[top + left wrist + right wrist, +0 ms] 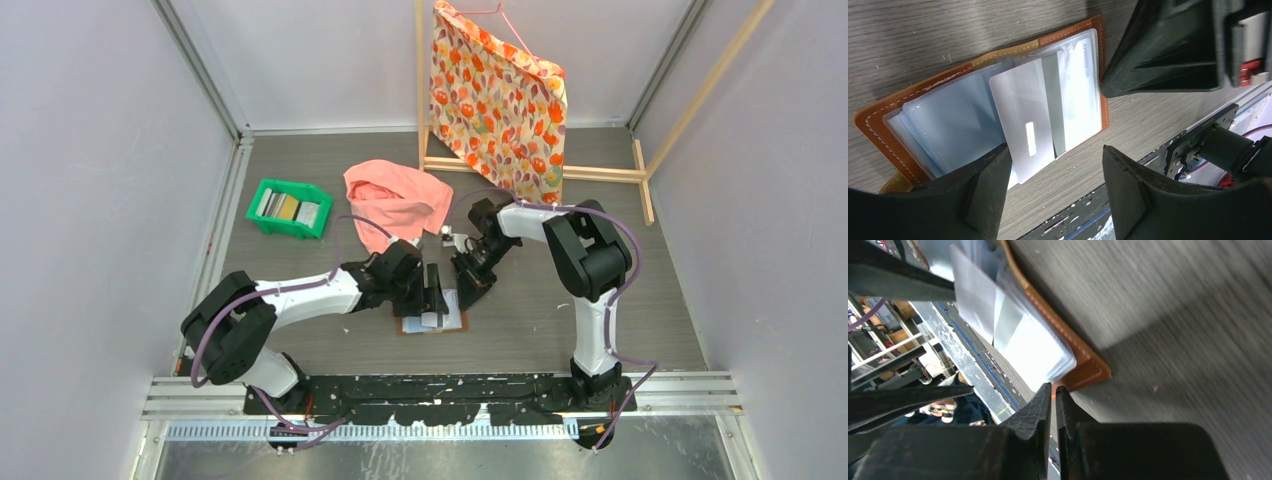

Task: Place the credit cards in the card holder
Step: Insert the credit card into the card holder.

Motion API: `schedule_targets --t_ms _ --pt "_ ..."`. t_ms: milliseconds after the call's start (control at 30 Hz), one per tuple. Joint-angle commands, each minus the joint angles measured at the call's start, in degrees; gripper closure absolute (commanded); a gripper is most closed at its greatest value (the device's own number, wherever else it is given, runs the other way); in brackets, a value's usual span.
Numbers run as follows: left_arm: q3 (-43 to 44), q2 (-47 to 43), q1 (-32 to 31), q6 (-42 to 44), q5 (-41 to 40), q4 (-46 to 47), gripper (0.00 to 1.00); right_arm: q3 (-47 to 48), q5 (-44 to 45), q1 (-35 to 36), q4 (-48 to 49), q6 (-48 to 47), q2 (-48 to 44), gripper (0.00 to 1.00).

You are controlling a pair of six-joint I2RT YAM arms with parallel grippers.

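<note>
one grey card (1020,115) lies across the clear pockets of your open brown wallet (878,122) on the table (948,30). left gripper (1055,157): fingers apart, empty, over the card. right gripper (1054,392): fingers together, empty, beside the wallet.

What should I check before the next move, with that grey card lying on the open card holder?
1. Card holder lying open: ok.
2. Grey card fully tucked in: not ok, one end sticks out past the holder's edge.
3. Left hand open, a finger on either side of that end: ok.
4. Right hand empty, jaws nearly shut beside the holder's corner: ok.
5. More cards waiting in the green tray: ok.
</note>
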Motion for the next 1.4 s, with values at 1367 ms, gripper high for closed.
schedule_targets --t_ms 1367 --pt "4.2 4.5 -0.4 1.3 2.2 -1.7 0.46 1.3 -0.6 1.8 2.7 5.6 3.0 0.89"
